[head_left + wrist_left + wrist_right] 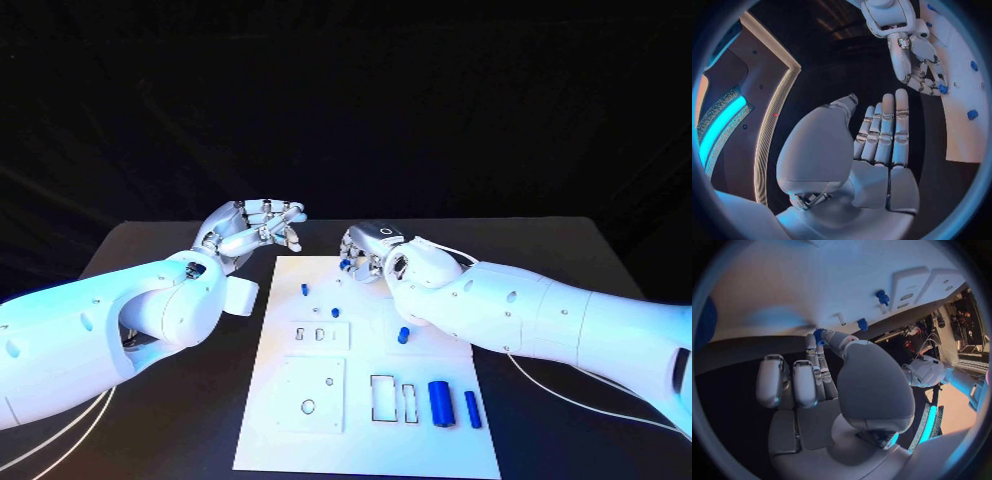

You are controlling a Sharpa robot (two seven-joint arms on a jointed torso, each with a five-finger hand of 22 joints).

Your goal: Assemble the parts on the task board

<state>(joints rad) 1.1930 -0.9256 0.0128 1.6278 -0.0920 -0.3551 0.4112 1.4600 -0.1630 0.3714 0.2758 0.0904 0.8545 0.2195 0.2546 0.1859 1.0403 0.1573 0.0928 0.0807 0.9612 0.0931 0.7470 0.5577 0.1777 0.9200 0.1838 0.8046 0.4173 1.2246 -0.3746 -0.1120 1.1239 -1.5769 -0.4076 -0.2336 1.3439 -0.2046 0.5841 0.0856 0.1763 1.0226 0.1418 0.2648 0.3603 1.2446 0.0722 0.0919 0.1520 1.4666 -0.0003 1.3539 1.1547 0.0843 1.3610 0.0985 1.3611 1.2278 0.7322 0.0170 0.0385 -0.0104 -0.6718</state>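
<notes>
The task looked well short of finished. On the white task board (368, 375) several blue parts lay loose: two blue cylinders, a thick one (443, 402) and a thin one (473, 409), lay side by side near the board's right edge at its near end, their long axes running along the board's length, away from the robot. Just left of them a rectangular slot (384, 397) stood unfilled, with a narrower slot beside it; whether anything sat in the narrower one could not be told. A small blue part (404, 334) stood tilted on a thin white plate right of the board's middle, and two more small blue pieces (307, 290) and (335, 312) stood or lay nearer the far end. The right hand (368, 257) was over the far end of the board, its fingers drawn together and pinching a small blue part (819, 333) at the fingertips, close above the board's surface; which way that part pointed could not be judged. The left hand (260, 227) hovered off the board's far left corner, holding nothing, its fingers (886, 130) straight and side by side, the thumb apart. Most of the fitting seemed left to do.
</notes>
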